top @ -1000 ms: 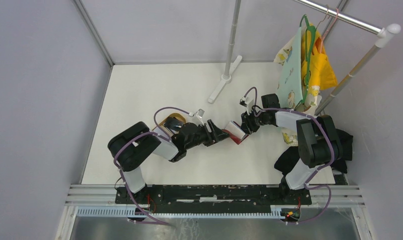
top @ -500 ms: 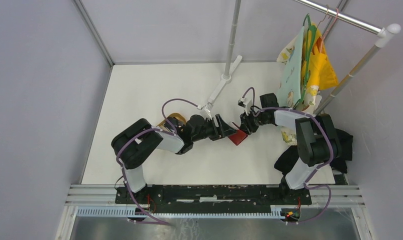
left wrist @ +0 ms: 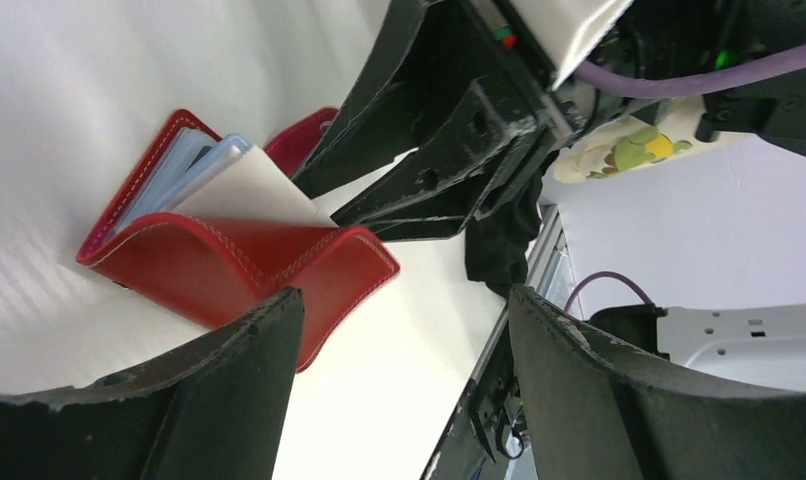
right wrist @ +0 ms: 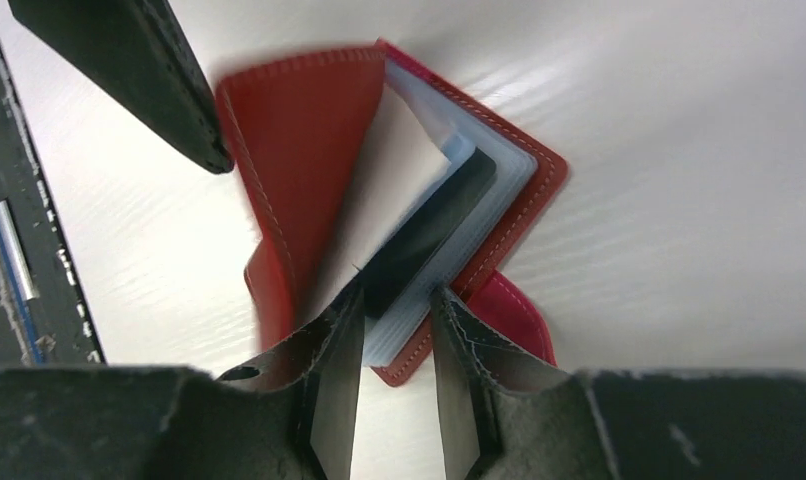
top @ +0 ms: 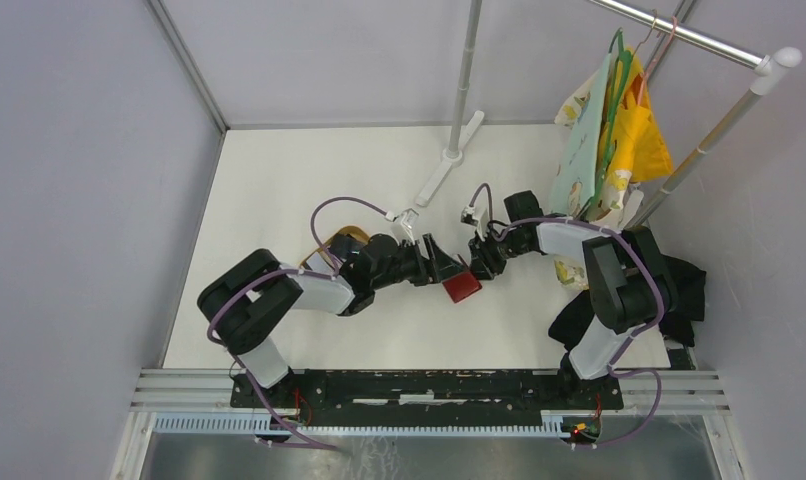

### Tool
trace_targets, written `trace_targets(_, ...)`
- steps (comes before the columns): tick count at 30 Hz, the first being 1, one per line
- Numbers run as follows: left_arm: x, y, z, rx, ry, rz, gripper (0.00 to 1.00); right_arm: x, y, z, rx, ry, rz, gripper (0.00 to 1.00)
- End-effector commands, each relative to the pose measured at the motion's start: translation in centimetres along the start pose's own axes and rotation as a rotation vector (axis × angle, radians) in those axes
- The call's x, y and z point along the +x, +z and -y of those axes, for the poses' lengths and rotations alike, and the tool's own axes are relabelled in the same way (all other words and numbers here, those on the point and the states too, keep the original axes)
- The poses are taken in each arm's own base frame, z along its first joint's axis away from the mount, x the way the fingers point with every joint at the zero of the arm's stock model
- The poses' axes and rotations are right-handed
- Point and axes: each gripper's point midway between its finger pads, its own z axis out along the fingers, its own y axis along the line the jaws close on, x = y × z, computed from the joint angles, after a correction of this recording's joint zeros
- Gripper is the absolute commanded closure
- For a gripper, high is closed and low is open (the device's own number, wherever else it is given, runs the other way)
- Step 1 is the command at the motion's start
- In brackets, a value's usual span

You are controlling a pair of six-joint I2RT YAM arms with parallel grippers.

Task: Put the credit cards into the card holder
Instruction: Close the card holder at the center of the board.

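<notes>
Centre frame, a small red leather-like card holder (right wrist: 299, 130) lies open; the right gripper (right wrist: 397, 295) narrowly pinches its grey-blue pocket panels (right wrist: 394, 340). The left gripper (left wrist: 404, 300) gapes wide just beside it.

Bright and even from overhead, with only soft shadows on the white desk (top: 279, 200). Glares in pale streaks across it in both wrist views. Blurs the near fingers (left wrist: 229, 400) and one red flap of the card holder (right wrist: 299, 130).

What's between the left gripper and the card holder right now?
Nothing visible. The left gripper stands open just short of the holder, facing its red cover. The right gripper pinches the pocket edge from the opposite side, out of that path.
</notes>
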Motion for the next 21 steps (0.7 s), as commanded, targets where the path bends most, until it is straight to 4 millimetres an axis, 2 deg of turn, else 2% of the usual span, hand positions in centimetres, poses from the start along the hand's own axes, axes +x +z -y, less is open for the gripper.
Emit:
trace_targets(1,-0.8,-1.4,1.0,0.019,0.098,0.040,0.18,-0.2,0.6,-2.4,-0.092,-0.015,-0.007,0.64)
trace_targets(6,-0.8,-2.4,0.7,-0.004,0.125,0.046,0.16,-0.7,0.9,-3.3,-0.112,-0.055,-0.007,0.64)
trace_targets(12,-0.8,-2.4,-0.3,-0.055,0.153,0.043,0.18,-1.5,1.2,-4.4,-0.134,-0.095,-0.003,0.63)
trace_targets(17,-0.5,-2.0,-1.6,-0.096,0.175,0.028,0.21,-3.7,-0.8,-2.5,0.031,-0.176,0.031,0.58)
trace_targets(21,-0.7,-1.7,-1.8,-0.109,0.201,0.025,0.31,-5.1,-2.9,-1.5,0.129,-0.215,0.085,0.57)
